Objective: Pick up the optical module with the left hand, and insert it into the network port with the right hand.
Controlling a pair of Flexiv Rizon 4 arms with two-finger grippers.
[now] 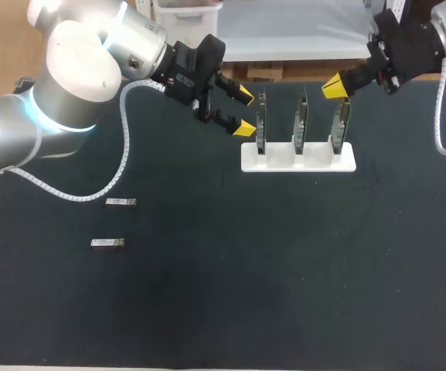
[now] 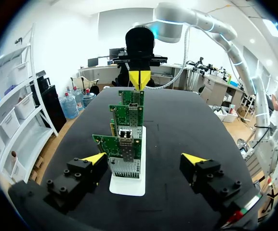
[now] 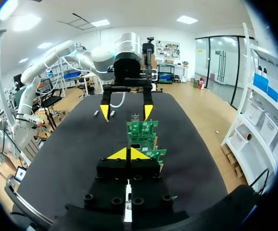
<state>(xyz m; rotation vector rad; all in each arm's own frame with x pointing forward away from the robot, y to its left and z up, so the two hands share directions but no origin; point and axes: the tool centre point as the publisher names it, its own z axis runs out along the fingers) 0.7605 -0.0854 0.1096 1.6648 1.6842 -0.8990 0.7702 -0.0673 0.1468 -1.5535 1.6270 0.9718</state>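
Note:
Two small silver optical modules (image 1: 120, 202) (image 1: 107, 243) lie flat on the dark table at the left, apart from both grippers. A white stand (image 1: 298, 158) holds three upright green circuit boards (image 1: 301, 120) with network ports. My left gripper (image 1: 244, 111) hangs open just left of the leftmost board, with nothing between its fingers. In the left wrist view the boards (image 2: 124, 144) stand straight ahead of my left gripper (image 2: 144, 159). My right gripper (image 1: 332, 86) is shut and empty, above the rightmost board. In the right wrist view my right gripper (image 3: 128, 154) points along the row of boards (image 3: 143, 139).
The table (image 1: 284, 270) is a dark mat. The stand sits near its far edge, right of the middle. My left arm's white cable (image 1: 122, 154) loops down over the table's left part.

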